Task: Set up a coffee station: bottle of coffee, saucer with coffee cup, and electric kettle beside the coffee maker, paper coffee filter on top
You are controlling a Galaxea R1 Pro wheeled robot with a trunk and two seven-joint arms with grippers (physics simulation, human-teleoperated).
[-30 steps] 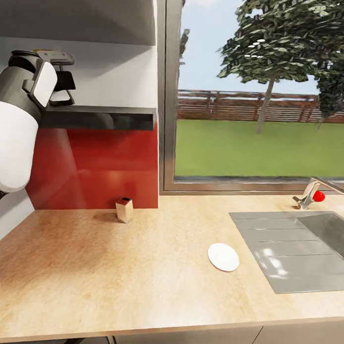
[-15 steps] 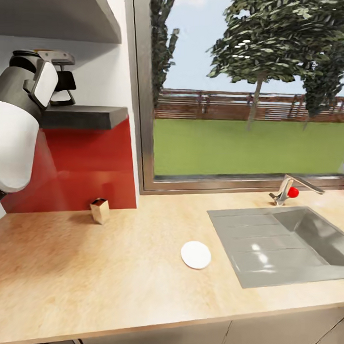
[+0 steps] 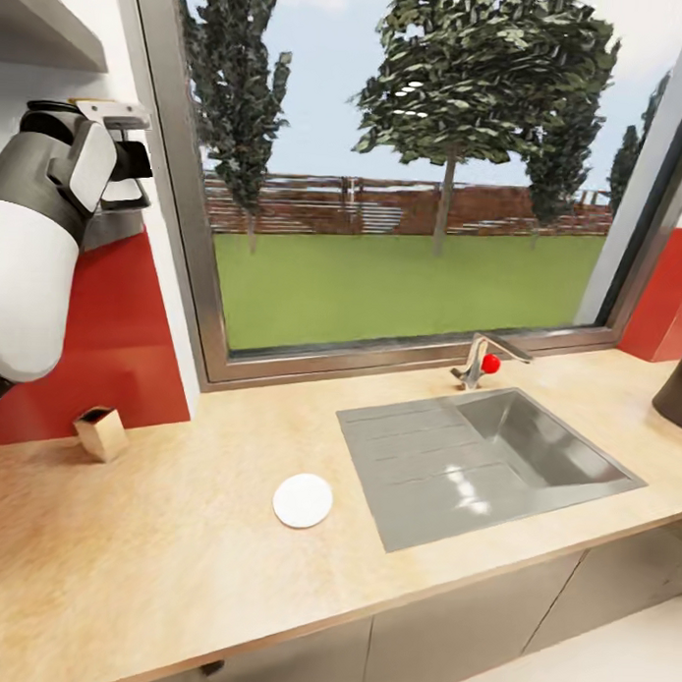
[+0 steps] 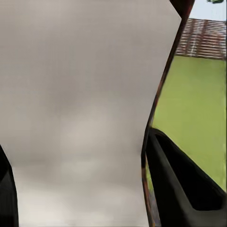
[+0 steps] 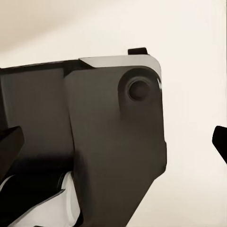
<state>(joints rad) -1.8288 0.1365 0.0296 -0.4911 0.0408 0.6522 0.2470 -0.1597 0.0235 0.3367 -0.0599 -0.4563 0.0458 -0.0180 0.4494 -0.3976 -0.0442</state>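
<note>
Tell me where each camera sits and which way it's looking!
Head view: up on the robot's head, looking down over the counter, saucer and sink; the left arm is raised.
Left wrist view: looks past dark fingers at a pale wall and the lawn.
Right wrist view: faces a dark robot part.
Head and left wrist views share the lawn.

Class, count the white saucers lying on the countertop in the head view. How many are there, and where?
1. The saucer lies flat on the countertop, left of the steel sink and near the front edge. Others may lie outside the view.
</note>
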